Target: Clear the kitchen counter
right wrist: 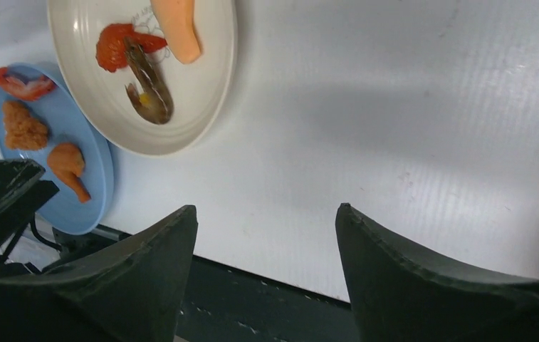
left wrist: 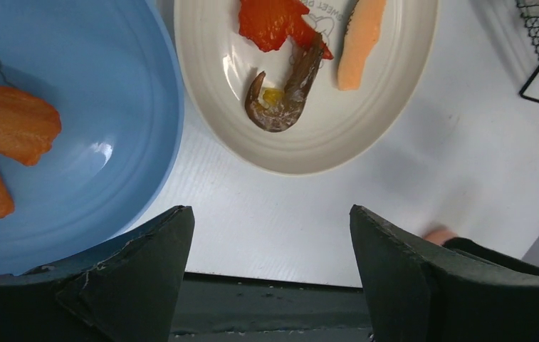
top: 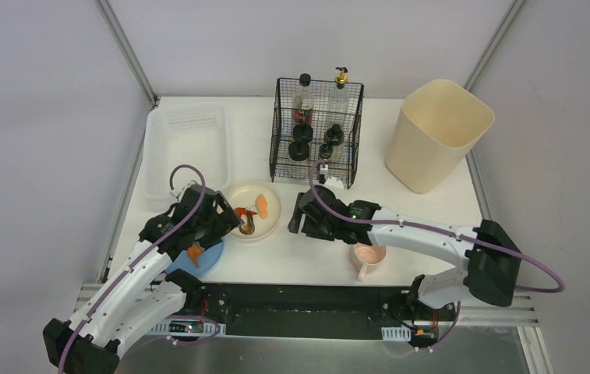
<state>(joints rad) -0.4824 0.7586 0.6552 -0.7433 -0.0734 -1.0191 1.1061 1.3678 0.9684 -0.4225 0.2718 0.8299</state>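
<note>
While cream plate (left wrist: 366,135) holds shrimp (left wrist: 288,96), blue plate (left wrist: 110,164) holds perhaps chicken (left wrist: 10,128).

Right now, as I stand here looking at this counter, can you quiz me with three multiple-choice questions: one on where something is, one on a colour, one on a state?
1. Where does the shrimp lie?
A. on the cream plate
B. on the blue plate
C. in the wire basket

2. What colour is the mug?
A. blue
B. pink
C. black

3. How does the cream bin stand?
A. upright
B. tipped on its side
C. upside down

Answers: 1 A, it lies beside the orange slice there; 2 B, its rim and handle are pink; 3 A, its open mouth faces up.
</note>
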